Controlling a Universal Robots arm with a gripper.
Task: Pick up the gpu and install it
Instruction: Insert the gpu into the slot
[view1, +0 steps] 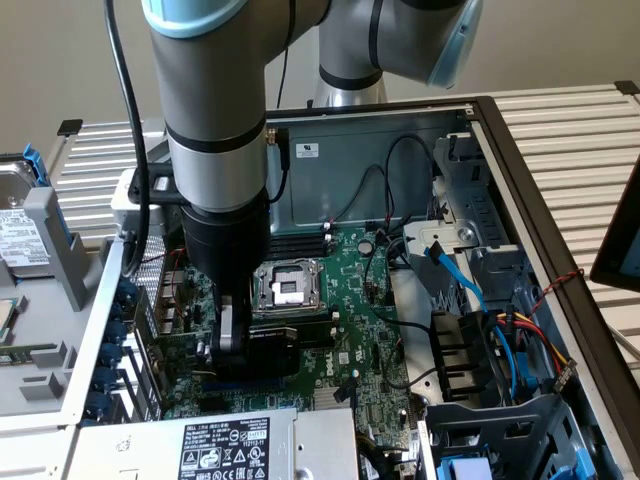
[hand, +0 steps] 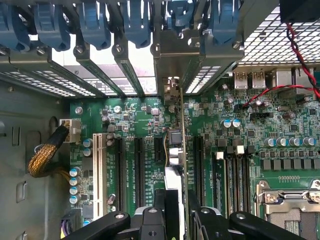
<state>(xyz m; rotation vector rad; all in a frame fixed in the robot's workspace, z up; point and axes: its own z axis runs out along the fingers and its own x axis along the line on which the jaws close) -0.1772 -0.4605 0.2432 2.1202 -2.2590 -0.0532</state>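
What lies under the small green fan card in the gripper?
The large green motherboard with long black slots beside the small green card. What lies directly beneath is covered by that card and the gripper.

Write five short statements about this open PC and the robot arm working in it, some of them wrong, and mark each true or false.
1. The gripper is shut on the gpu, which stands edge-on over the motherboard. True.
2. A cooler covers the CPU socket. False: the socket is bare, with its metal frame exposed.
3. One white slot sits beside the black slots. True.
4. The computer case is closed up. False: its side is open and the arm reaches inside.
5. A blue cable runs by the drive cage at the exterior view's right. True.
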